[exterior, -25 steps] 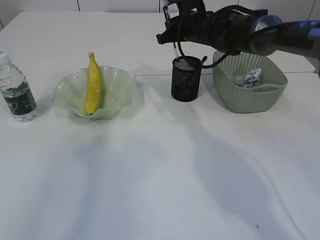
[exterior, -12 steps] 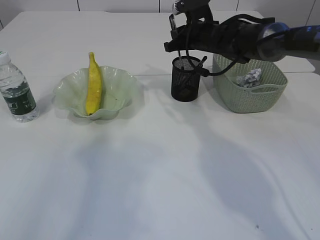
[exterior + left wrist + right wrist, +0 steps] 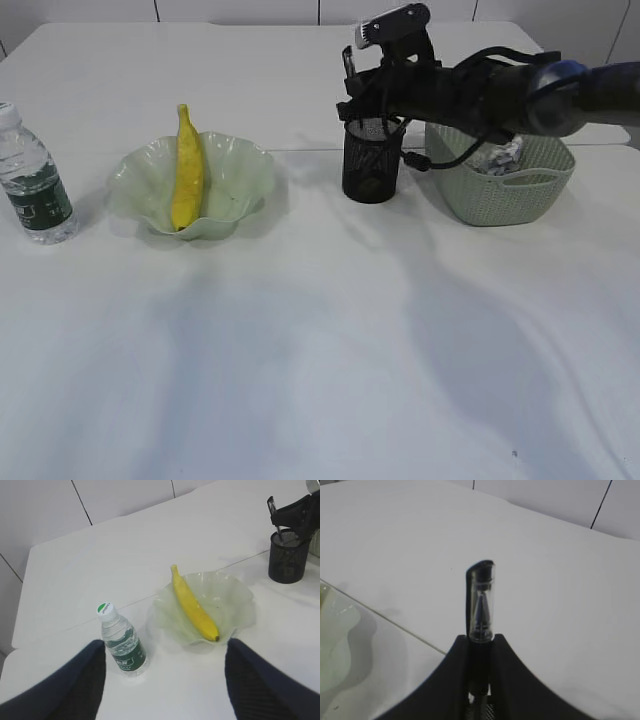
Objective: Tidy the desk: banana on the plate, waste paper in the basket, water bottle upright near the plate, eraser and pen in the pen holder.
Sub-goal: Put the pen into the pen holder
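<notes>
Right pincer point(image 3: 352, 72): closed on the pen point(image 3: 480, 602), gripping it partway down so the clear capped end sticks up between the fingers; it hovers just above the pen holder point(image 3: 371, 158).
Left pincer point(image 3: 165, 680): spread wide and empty, hanging well back above the water bottle point(image 3: 121, 640) and the plate point(image 3: 235, 607).
Pen: upright in the right pincer's grip, its lower end seemingly at or inside the holder's mouth; how deep it sits cannot be told.
Rest of the task: banana point(image 3: 186, 166) on the plate, waste paper point(image 3: 500, 154) in the basket point(image 3: 498, 192), bottle upright on the table point(image 3: 320, 340) beside the plate. Whether the eraser is in the holder cannot be told.
Risk, tipping: the holder looks light; if the pen tip catches the mesh wall or rim while the arm shifts sideways, the holder could slide or topple.
Risk, release: letting go while the pen leans could send it clattering over the rim onto the table.
Risk, collision: the arm reaches over the basket, so a low withdrawal might nudge it.
Change from a second ago: the right pincer has moved rightward and lower, from up and left of the holder to directly over its mouth, bringing the pen down toward it. Banana, bottle, basket and holder are unmoved.
</notes>
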Action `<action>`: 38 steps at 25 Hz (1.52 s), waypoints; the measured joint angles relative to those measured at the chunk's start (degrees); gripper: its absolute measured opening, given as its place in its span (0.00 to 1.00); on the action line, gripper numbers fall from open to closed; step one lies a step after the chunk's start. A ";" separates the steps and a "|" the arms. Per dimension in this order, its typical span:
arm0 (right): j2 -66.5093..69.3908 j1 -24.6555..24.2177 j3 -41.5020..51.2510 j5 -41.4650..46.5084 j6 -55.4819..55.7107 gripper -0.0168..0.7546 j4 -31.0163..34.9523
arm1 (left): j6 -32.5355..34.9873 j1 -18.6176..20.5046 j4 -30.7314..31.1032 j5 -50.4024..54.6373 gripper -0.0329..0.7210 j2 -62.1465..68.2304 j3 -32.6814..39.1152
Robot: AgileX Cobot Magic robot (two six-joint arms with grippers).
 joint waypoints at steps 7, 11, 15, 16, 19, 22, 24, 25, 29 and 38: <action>0.00 -0.26 0.69 -2.11 0.85 0.13 -0.34 | 0.00 0.00 -1.23 0.00 0.74 0.00 0.00; 0.00 -0.32 0.69 -2.34 1.98 0.13 -0.34 | 0.00 0.00 -1.61 0.00 0.74 0.00 0.00; 0.00 -0.32 0.69 -2.34 2.13 0.13 -0.45 | 0.00 0.00 -2.10 0.13 0.74 0.00 0.00; 0.00 -0.32 0.69 -2.34 2.13 0.13 -0.45 | 0.00 0.00 -2.24 0.24 0.74 0.00 0.00; 0.00 -0.32 0.69 -2.34 2.17 0.13 -0.56 | 0.00 0.00 -2.97 0.48 0.74 0.00 0.00; 0.00 -0.32 0.69 -2.34 2.26 0.13 -0.63 | 0.00 0.00 -3.22 0.48 0.74 0.00 0.00; 0.00 -0.32 0.69 -2.34 2.26 0.13 -0.82 | 0.00 0.00 -3.34 0.48 0.74 0.00 0.00; 0.00 -0.32 0.69 -2.34 2.26 0.13 -1.06 | 0.00 0.00 -3.34 0.57 0.74 0.00 0.00; 0.00 -0.32 0.69 -2.34 2.26 0.14 -1.66 | 0.00 0.00 -3.34 0.57 0.74 0.00 0.00; 0.00 -0.32 0.69 -2.34 2.26 0.25 -1.61 | 0.00 0.00 -3.34 0.57 0.74 0.00 0.00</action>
